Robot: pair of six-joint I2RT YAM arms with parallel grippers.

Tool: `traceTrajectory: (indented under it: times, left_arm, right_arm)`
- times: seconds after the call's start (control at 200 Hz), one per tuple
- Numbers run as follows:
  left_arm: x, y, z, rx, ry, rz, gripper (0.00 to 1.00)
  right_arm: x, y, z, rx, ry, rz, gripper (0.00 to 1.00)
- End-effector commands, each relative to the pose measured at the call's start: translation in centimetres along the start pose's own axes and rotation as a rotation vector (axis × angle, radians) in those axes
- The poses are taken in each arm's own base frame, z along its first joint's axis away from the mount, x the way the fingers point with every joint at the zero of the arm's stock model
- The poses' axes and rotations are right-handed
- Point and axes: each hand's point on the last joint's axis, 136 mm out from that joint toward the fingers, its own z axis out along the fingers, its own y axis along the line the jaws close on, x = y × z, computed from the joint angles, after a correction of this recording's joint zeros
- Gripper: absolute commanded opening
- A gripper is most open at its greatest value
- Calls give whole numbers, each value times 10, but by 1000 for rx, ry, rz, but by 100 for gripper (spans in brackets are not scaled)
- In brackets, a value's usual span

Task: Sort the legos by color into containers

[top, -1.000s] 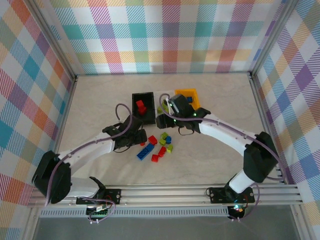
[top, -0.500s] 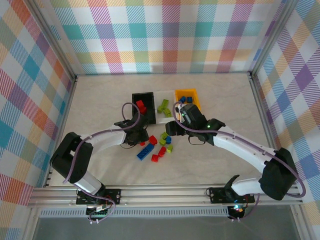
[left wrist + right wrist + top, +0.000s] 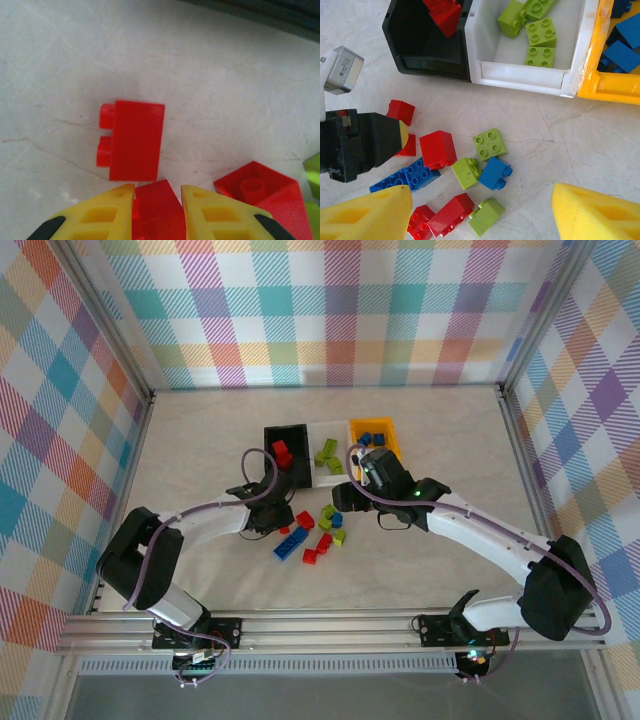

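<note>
My left gripper (image 3: 157, 197) is low on the table at the left edge of the loose pile, its yellow fingers (image 3: 105, 212) shut on a small red lego (image 3: 159, 207). A second red lego (image 3: 132, 140) lies just ahead of it and a third (image 3: 260, 195) to its right. My right gripper (image 3: 481, 194) hangs open above the pile, holding nothing. Below it lie loose legos: red (image 3: 437, 148), lime (image 3: 490, 143), blue (image 3: 496, 173) and a long blue one (image 3: 405, 177). The black container (image 3: 427, 65) holds two red legos (image 3: 442, 12), the white (image 3: 520, 72) lime ones, the orange-yellow (image 3: 605, 82) blue ones.
The three containers stand side by side at mid-table, black (image 3: 268, 445), white (image 3: 318, 478) and orange-yellow (image 3: 352, 428), just behind the pile (image 3: 320, 530). Both arms converge on the pile. Bare table lies to the far left, far right and behind the containers.
The left gripper has reached into the pile and closed on a red lego. The right arm swung from over the containers to above the pile, then held still, open.
</note>
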Motion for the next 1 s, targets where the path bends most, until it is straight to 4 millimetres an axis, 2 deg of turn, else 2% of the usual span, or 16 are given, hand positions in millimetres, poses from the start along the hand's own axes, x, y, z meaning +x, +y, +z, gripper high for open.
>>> traceTrajectory:
  times: [0.0, 0.09, 0.165, 0.275, 0.36, 0.515, 0.655, 0.755, 0.895, 0.935, 0.995]
  left_arm:
    - [4, 9, -17, 2, 7, -7, 24]
    - [-4, 7, -36, 15, -24, -6, 24]
    - [-18, 1, -55, 26, -72, 13, 23]
    - [-50, -12, -83, 24, -167, 43, 24]
    - [-78, -22, -91, 7, -224, 57, 24]
    - [-126, -36, -76, -71, -293, 88, 23]
    - [-154, -54, -49, -126, -320, 131, 23]
    - [-166, -63, -30, -145, -312, 134, 23]
    - [-178, -76, -20, -142, -315, 136, 24]
    - [-180, -79, -19, -141, -310, 137, 27]
    - [-180, -81, -18, -140, -302, 139, 39]
  right_arm:
    - [-9, 0, -3, -9, -39, 20, 74]
    - [-9, 0, -4, -10, -40, 21, 74]
    - [-10, 0, -4, -11, -45, 21, 74]
    - [-9, -2, -3, -8, -43, 27, 74]
    - [-7, -4, -2, -4, -41, 32, 74]
    - [0, -8, 1, 2, -26, 45, 75]
    - [5, -11, -2, 5, -23, 55, 75]
    - [6, -12, -6, 5, -27, 55, 75]
    - [7, -13, -11, 0, -35, 60, 75]
    - [7, -13, -12, 0, -36, 62, 75]
    - [7, -13, -12, -1, -37, 62, 77]
